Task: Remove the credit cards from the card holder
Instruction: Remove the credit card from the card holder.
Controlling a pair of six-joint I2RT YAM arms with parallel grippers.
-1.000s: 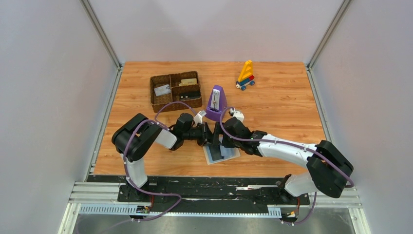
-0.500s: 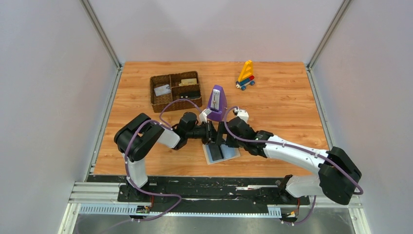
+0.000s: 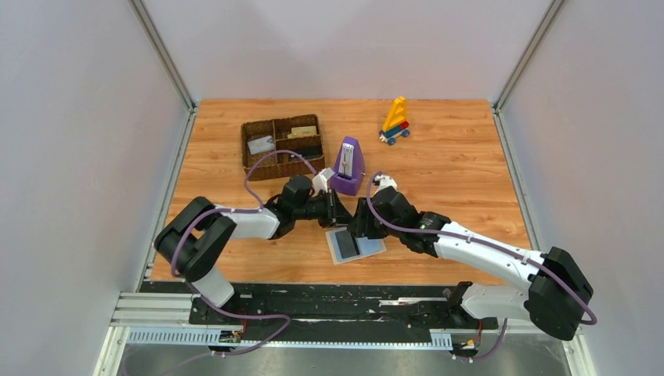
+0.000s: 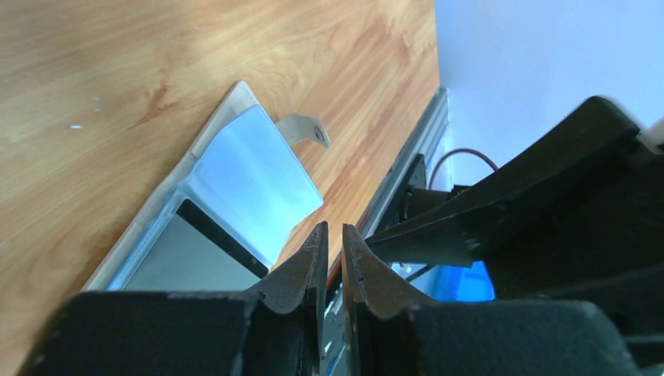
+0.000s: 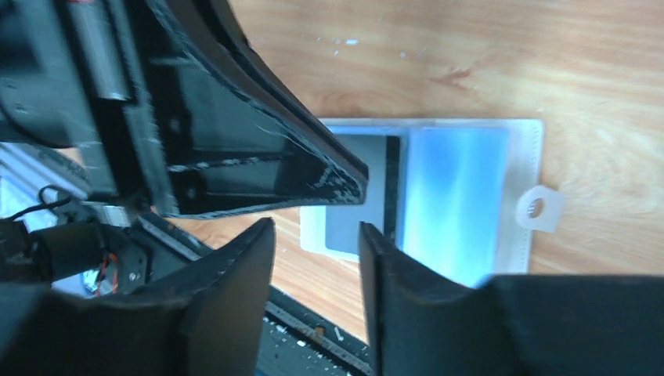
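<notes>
Top external view: the card holder (image 3: pixel 369 244) lies open on the table (image 3: pixel 454 180), one dark card (image 3: pixel 345 246) left inside. The left pincer (image 3: pixel 335 211) is nearly closed and the right pincer (image 3: pixel 356 227) half-open; both hang empty just above it.

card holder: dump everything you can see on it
The card holder is a flat light-blue sleeve with a whitish border, plastic-looking, lying open and face up on the wooden table near its front edge. One half holds a dark card in its slot; the other is a bare blue panel. A small tab with a round hole sticks out from the bare side. Nothing grips it.
</notes>
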